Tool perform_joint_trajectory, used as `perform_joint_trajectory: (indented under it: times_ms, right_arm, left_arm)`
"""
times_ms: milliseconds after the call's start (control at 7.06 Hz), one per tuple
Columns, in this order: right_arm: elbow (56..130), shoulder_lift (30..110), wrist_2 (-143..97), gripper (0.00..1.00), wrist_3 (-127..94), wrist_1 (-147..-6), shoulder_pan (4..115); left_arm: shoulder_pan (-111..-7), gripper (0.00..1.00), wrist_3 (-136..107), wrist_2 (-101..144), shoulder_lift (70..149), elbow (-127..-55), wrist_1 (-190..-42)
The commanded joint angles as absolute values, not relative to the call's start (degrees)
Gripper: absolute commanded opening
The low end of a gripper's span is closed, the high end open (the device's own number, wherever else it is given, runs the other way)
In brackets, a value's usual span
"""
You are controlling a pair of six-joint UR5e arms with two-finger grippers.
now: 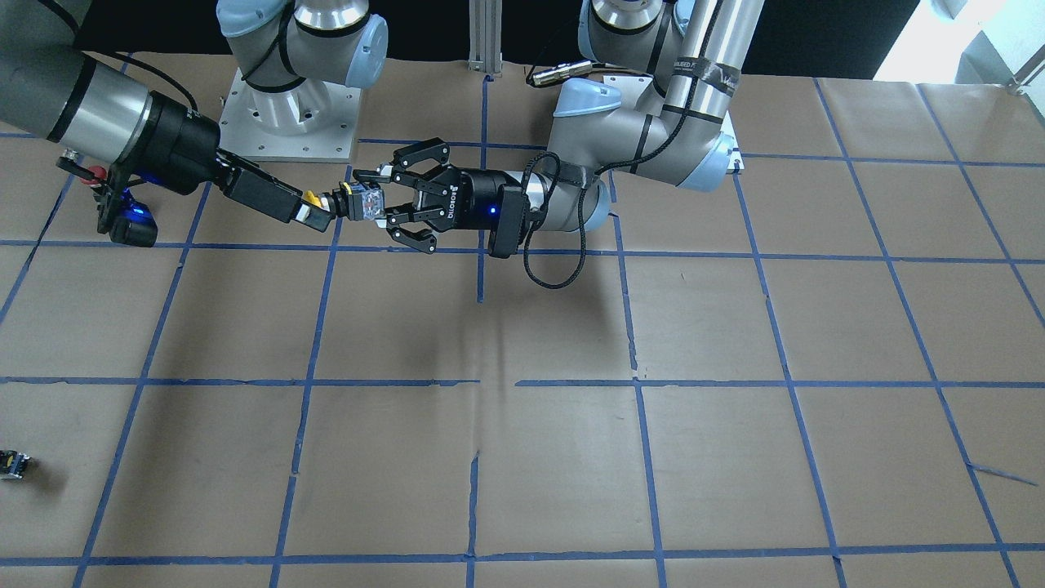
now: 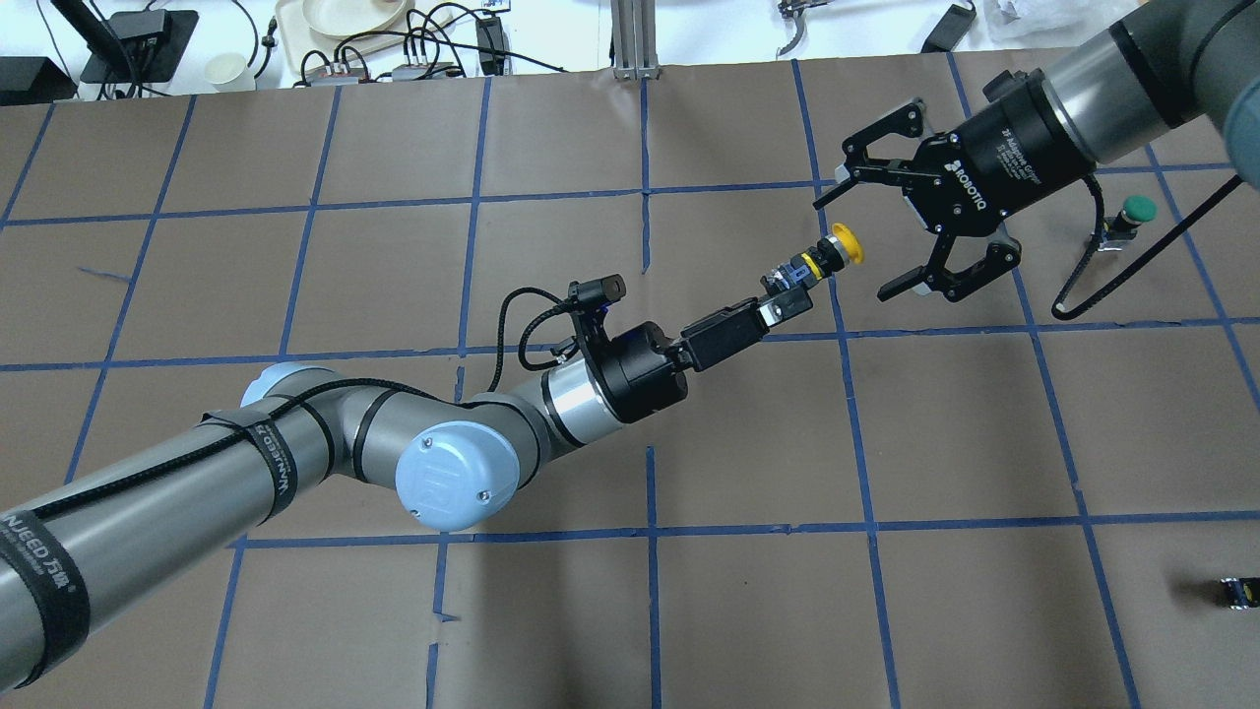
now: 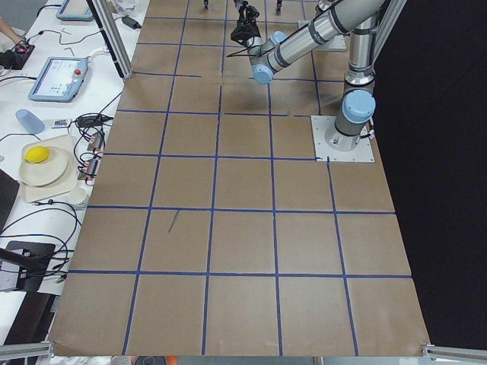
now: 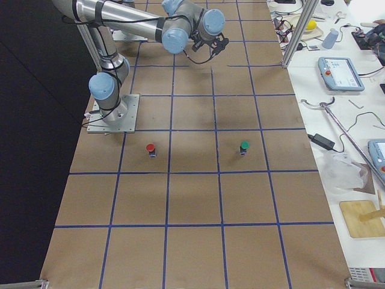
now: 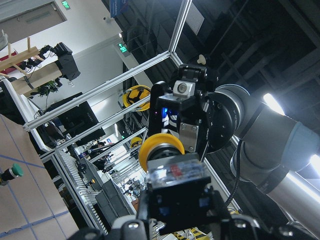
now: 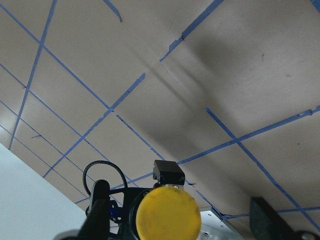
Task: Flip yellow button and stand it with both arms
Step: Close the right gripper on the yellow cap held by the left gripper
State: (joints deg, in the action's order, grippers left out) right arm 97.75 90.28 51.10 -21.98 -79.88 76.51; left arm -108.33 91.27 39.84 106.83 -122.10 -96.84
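The yellow button is held in the air above the taped brown table. My left gripper is shut on its black boxy body, and the yellow cap points away towards my right gripper. The right gripper is open, its fingertips spread either side of the cap without touching it. In the front view the left gripper clamps the body and the cap sits at the right gripper's tip. The right wrist view faces the cap. The left wrist view shows the button from behind.
A green-capped button stands under the right forearm, and a red-capped one stands closer to the right arm's base. The red one's small dark body lies at the top view's right edge. Cables and dishes sit beyond the far edge.
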Motion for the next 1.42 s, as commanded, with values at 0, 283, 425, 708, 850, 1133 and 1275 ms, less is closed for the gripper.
perform_joint_trajectory:
  times_ms: [0,283,425,708,850,1133,1275]
  right_arm:
    - [95.10,90.26,53.09,0.99,-21.80,-75.33,76.46]
    - [95.10,90.00,51.95,0.93,-21.88,-75.76,76.55]
    - [95.27,89.30,49.25,0.89,-21.88,-76.02,76.64]
    - [94.66,87.89,49.13,0.70,-22.15,-75.76,76.64]
    - [94.66,87.98,49.39,0.61,-22.15,-75.67,76.55]
    - [94.57,88.15,49.40,0.22,-22.24,-75.41,76.46]
    - [94.57,88.24,49.31,0.11,-22.32,-75.32,76.46]
  left_arm:
    - [-108.46,0.18,91.49,39.90,106.79,-122.08,-96.42]
    - [-108.81,0.19,91.41,39.90,106.53,-121.99,-96.15]
    - [-108.90,0.19,91.49,39.90,106.52,-122.08,-96.07]
    - [-108.81,0.19,91.41,39.99,106.52,-122.08,-95.89]
    - [-108.90,0.20,91.41,39.99,106.44,-122.08,-95.80]
    - [-108.90,0.21,91.41,39.99,106.08,-122.08,-95.80]
    - [-108.90,0.24,91.41,39.90,106.08,-122.08,-95.71]
